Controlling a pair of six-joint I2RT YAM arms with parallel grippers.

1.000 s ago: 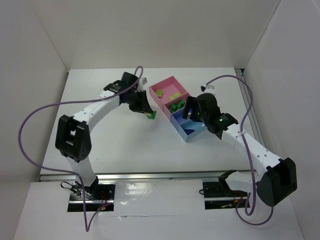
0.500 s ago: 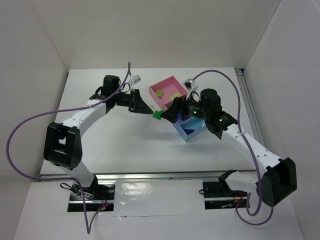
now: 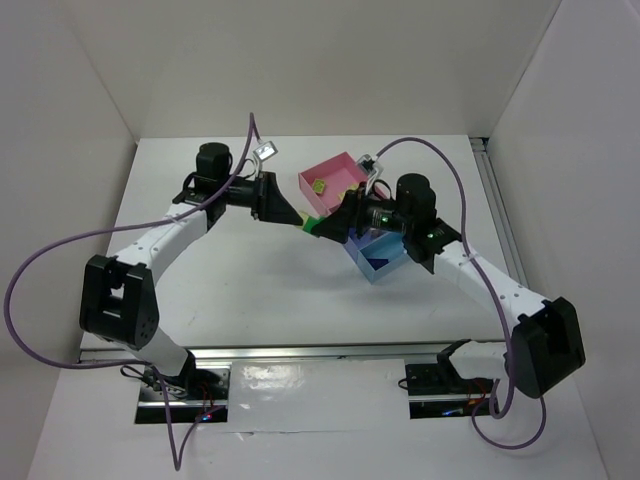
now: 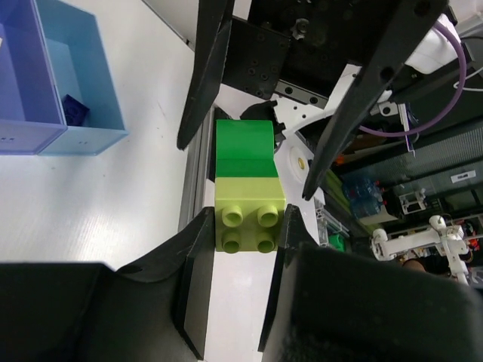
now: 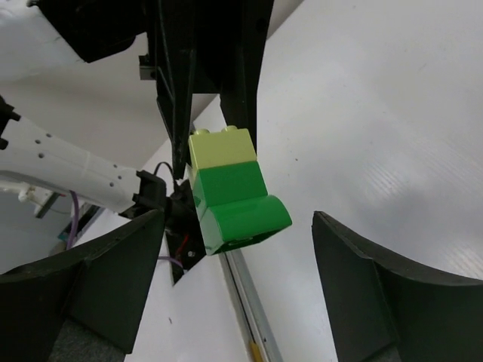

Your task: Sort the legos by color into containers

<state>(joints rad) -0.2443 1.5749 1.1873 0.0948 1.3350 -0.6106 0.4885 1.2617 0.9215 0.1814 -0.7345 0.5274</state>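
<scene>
A stack of two small studded plastic bricks (image 4: 246,188), a pale yellow-green brick (image 4: 250,219) pressed onto a green brick (image 4: 244,149), hangs in the air between the two arms. It is above the white table (image 3: 230,280), just left of the row of joined thin-walled trays.

The left gripper (image 4: 249,215) is clenched on the pale yellow-green brick, with a black finger (image 4: 192,279) against each side, so the green brick juts out past the fingertips. The right gripper (image 5: 238,220) faces it head-on with its jaws spread wide. Its fingers (image 5: 90,302) flank the green brick with a clear gap on each side (neither wrist view shows contact).

In the top view the far pink tray (image 3: 322,165) holds a pale yellow-green piece (image 3: 318,185), and the right arm (image 3: 480,280) covers the trays next to it in the row. At the near end of the row, the light blue tray (image 4: 83,141) holds a small dark blue brick (image 4: 74,109). The dark blue tray (image 4: 23,136) adjoins it, wall to wall. Its contents cannot be made out.
</scene>
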